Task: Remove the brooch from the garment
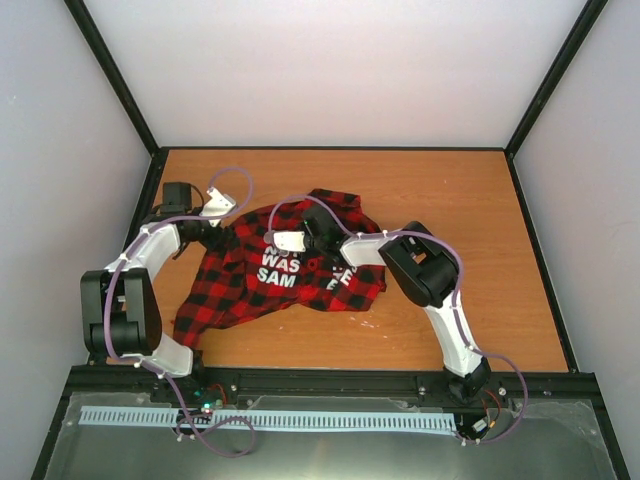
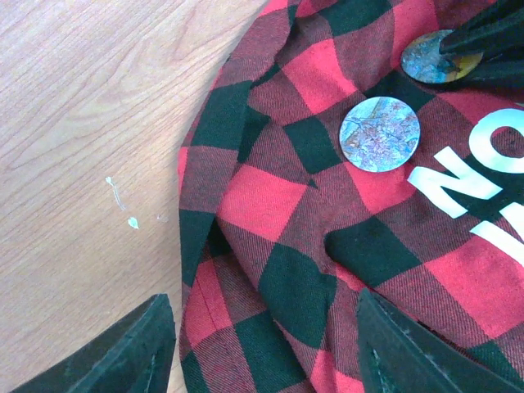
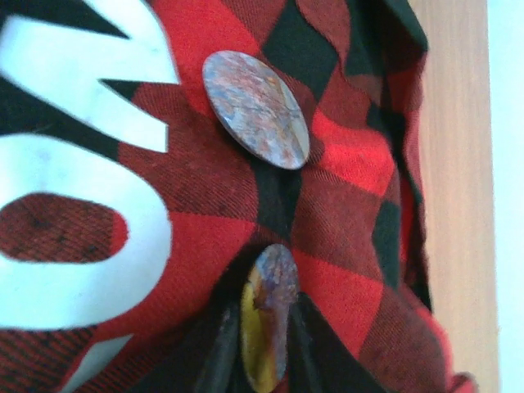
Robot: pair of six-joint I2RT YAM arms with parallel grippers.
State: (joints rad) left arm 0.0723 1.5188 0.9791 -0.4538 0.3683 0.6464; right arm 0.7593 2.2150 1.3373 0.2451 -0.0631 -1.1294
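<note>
The red-and-black checked shirt (image 1: 262, 290) lies crumpled mid-table, its white letters up. Two round mottled blue-brown brooches sit on it near the letters. My right gripper (image 3: 266, 348) is shut on one brooch (image 3: 267, 315), held edge-on between its fingers, yellow back showing. The same brooch (image 2: 430, 59) shows in the left wrist view, with the right gripper's dark fingers (image 2: 487, 37) on it. The other brooch (image 3: 256, 109) lies flat on the cloth, also in the left wrist view (image 2: 379, 133). My left gripper (image 2: 262, 327) is open, low over the shirt's folded edge (image 2: 270, 213).
The bare wooden table (image 2: 82, 123) lies left of the shirt, with a small white mark (image 2: 131, 221) on it. Table wood (image 3: 454, 164) also runs past the shirt's edge in the right wrist view. Black frame rails and white walls enclose the table (image 1: 450, 190).
</note>
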